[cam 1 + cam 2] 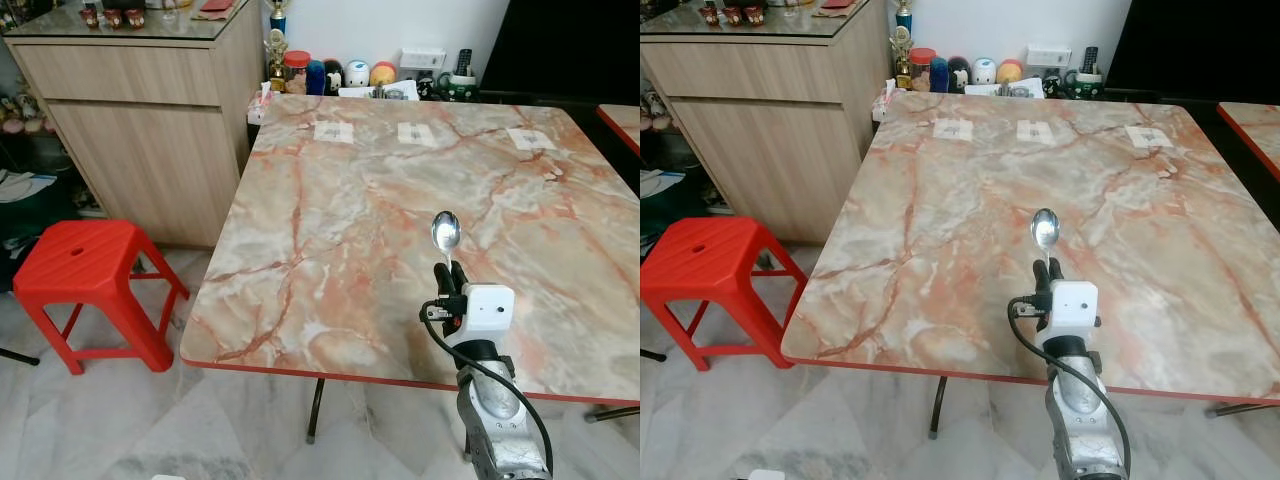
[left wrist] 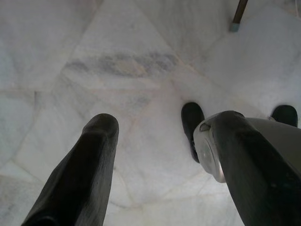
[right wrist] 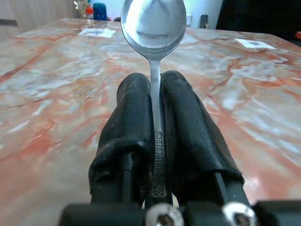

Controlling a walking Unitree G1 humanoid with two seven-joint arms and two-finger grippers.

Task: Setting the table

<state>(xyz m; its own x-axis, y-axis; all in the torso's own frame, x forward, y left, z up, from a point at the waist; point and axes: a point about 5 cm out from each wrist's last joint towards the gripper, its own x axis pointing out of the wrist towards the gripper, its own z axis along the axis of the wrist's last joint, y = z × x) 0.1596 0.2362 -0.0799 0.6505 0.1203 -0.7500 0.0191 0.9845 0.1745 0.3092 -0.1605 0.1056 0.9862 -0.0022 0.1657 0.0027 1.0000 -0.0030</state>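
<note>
Spoon (image 1: 446,232), metal, is held about level by its handle in the right gripper (image 1: 449,272), bowl forward and clear of the fingers. In the right wrist view the two black fingers (image 3: 133,127) are pressed against the handle from both sides, with the bowl (image 3: 153,22) just beyond their tips. Spoon and gripper sit above the near right part of the marble-patterned table (image 1: 330,210), close to its red-trimmed front edge; the spoon does not touch the tabletop. The white camera block (image 1: 488,308) on the right wrist and a looping black cable (image 1: 470,355) sit just behind the gripper.

Three small white paper labels (image 1: 333,131) lie in a row near the table's far edge. Behind that edge, assorted jars and small containers (image 1: 330,75) stand against the wall. A wooden cabinet (image 1: 140,110) stands to the table's left, with a red plastic stool (image 1: 85,270) on the pale tiled floor (image 1: 120,420) in front of it.

Left gripper (image 2: 160,141) hangs over the floor, jaws spread wide and holding nothing.
</note>
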